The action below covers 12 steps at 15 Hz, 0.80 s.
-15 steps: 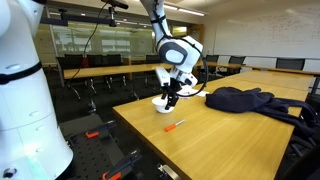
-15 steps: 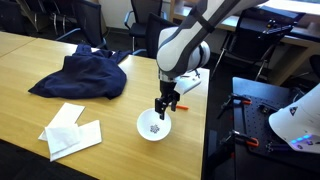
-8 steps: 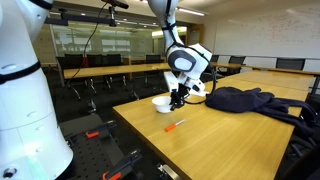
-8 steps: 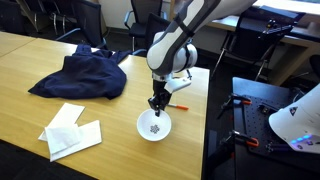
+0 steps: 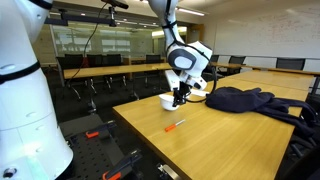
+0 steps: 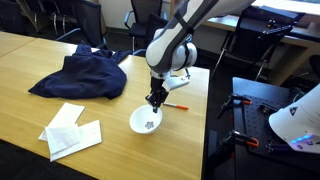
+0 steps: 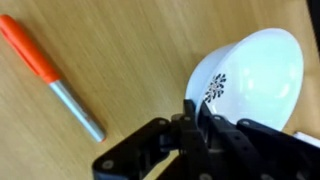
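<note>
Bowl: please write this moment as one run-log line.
fingers: shut on bowl rim | marker: lying on table, apart from bowl | cloth: further back on table

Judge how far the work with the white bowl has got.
Done: the end effector is shut on the rim of the white bowl. In hand: the bowl looks tilted in that grip, over the table. Left: setting it down somewhere; the orange marker lies untouched beside it.

We see a wooden table [image 6: 20,50], an orange marker [image 6: 176,106] just beside the claw [image 6: 155,101], a white bowl [image 6: 146,122] tilted at its tips, a dark cloth [image 6: 85,75] and white papers [image 6: 70,132] well apart from it
</note>
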Available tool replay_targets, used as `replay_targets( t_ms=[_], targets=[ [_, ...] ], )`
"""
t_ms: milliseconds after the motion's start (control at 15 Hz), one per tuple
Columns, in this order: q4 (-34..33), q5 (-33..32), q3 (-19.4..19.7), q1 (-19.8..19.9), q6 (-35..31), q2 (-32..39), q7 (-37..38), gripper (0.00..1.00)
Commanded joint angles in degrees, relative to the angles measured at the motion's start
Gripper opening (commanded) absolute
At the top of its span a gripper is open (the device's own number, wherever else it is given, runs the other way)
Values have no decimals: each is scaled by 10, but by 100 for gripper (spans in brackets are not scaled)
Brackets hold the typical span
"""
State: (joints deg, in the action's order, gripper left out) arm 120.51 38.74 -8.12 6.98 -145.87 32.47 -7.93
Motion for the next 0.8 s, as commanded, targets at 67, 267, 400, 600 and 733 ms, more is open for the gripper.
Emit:
replay_targets(
  t_ms=[67, 267, 400, 600, 733],
  targets=[
    [93, 139, -34, 71, -98, -75, -87, 2],
    [167, 299, -46, 130, -151, -123, -194, 2],
    [203, 422, -48, 166, -161, -154, -278, 2],
    [249, 533, -30, 178, -194, -183, -317, 2],
    [270, 578, -26, 180, -223, -194, -326, 2]
  ],
)
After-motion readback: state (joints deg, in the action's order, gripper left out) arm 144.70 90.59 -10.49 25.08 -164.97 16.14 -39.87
